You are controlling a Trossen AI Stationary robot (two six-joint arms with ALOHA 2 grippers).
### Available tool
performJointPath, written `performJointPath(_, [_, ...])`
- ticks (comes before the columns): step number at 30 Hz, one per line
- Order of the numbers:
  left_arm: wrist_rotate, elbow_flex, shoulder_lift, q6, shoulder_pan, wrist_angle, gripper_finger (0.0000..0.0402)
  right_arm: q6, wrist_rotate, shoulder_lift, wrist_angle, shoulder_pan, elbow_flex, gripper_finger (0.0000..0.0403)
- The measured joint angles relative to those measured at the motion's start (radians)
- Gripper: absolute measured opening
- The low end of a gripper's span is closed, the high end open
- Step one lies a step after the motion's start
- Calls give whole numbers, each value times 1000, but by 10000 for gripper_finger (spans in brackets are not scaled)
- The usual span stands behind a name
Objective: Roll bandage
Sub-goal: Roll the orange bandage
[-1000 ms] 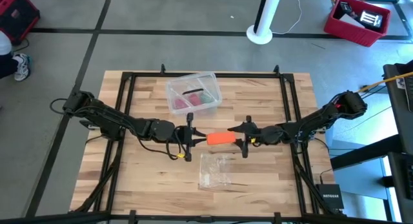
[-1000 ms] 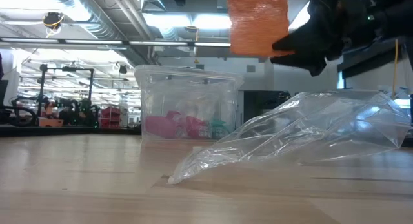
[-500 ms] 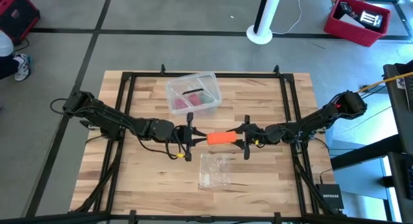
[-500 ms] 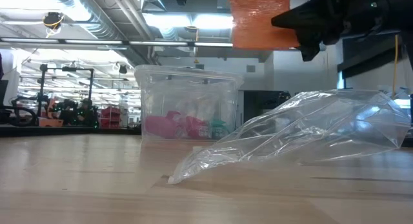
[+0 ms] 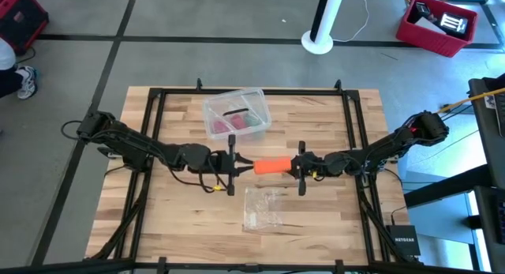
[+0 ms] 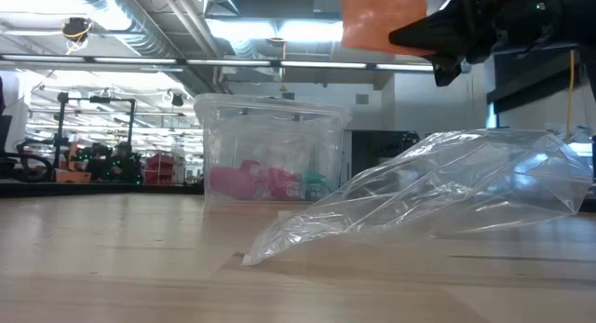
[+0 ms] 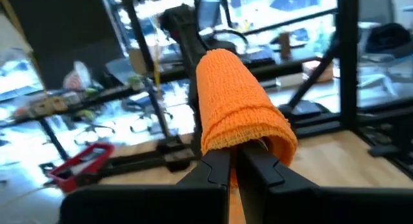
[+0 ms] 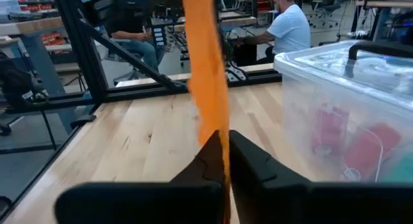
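You have the bandage (image 5: 271, 165) up off the bench (image 5: 173, 227), strung between both grippers just in front of the clear box (image 5: 236, 114), with the crumpled wrapper (image 5: 263, 208) on the wood on the side away from the box.

The left gripper (image 5: 231, 164) sits at one end of the bandage, jaws pinched narrow onto it. In your left wrist view the orange fabric (image 7: 235, 106) is a rolled, layered bundle draped over the two dark fingers (image 7: 216, 169), which are closed together under it.

The right gripper (image 5: 300, 167) is at the other end, jaws squeezed tight on the fabric. In your right wrist view the bandage (image 8: 207, 82) runs as a thin flat strip edge-on straight out from between the fingers (image 8: 255, 161), with almost no gap showing.

In the low view the bandage (image 6: 382, 20) hangs high above the wood, a dark gripper (image 6: 438, 34) touching its side. The clear box (image 6: 270, 154) stands behind with pink, red and green contents, lid on. The wrapper (image 6: 438, 197) lies in front, empty-looking and puffed up.

Beyond the bench, your right wrist view shows a person (image 8: 288, 29) seated side-on, facing left, and the box (image 8: 348, 114) close beside the strip.
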Motion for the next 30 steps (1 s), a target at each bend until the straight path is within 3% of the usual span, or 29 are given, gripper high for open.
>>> performJointPath(4, [-70, 0, 0, 33, 27, 22, 4, 6, -17, 0, -2, 29, 13, 5])
performJointPath(8, [-132, -1, 0, 68, 59, 5, 4, -1, 32, 0, -5, 83, 45, 14])
performJointPath(18, [-168, -7, 6, 123, 83, -76, 4, -62, 112, 0, -63, 162, 159, 13])
performJointPath(30, [-172, -7, 6, 148, 49, -191, 4, -97, 229, 0, -540, 162, 444, 9])
